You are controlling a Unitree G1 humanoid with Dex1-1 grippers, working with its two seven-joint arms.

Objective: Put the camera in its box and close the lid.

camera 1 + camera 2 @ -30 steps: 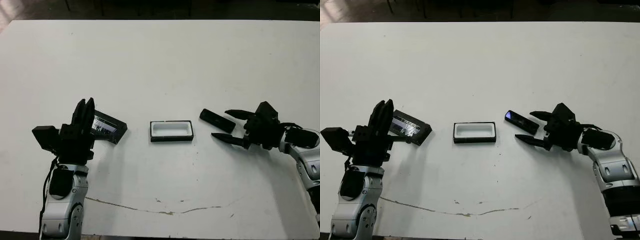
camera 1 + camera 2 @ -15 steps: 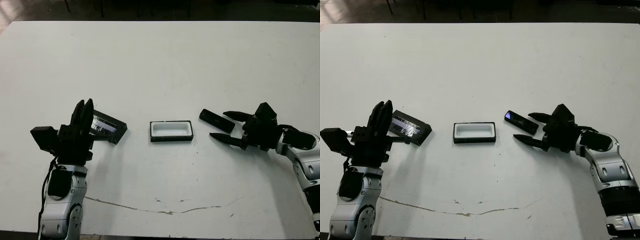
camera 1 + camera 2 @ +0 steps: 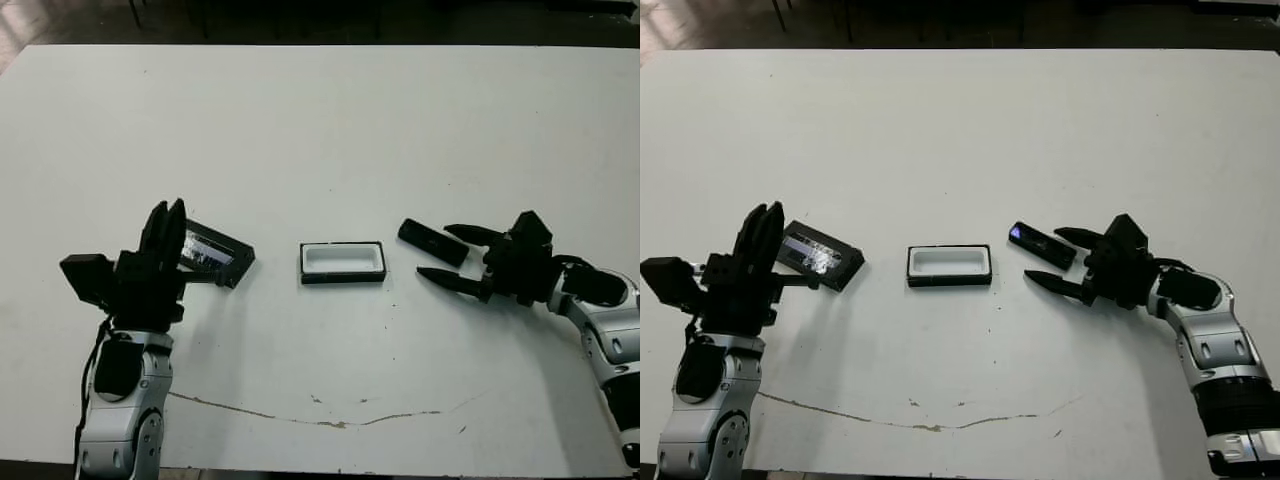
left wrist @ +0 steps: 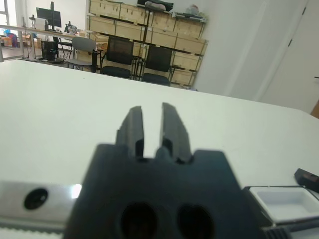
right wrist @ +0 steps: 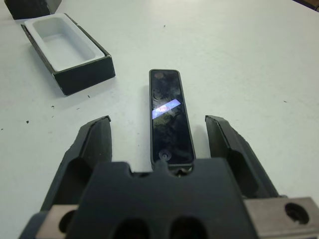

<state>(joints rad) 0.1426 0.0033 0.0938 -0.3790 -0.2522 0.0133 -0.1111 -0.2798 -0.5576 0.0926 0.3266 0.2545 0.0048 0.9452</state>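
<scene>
Slim black bar-shaped camera (image 5: 171, 115) flat on white worktop (image 3: 330, 130), right of white-lined black box (image 3: 343, 261). Right pincer (image 5: 164, 137) low, spread, straddling camera's end. Left pincer (image 4: 152, 125) raised, fingers nearly together, empty, beside black windowed lid (image 3: 821, 255).

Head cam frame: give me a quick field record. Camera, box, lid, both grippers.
camera: flat on table, right of box, not in it
box: open, empty, mid-table
lid: off, left of box
right gripper: open, fingers either side of camera, not closed on it
left gripper: nearly shut, holding nothing, beside lid
</scene>
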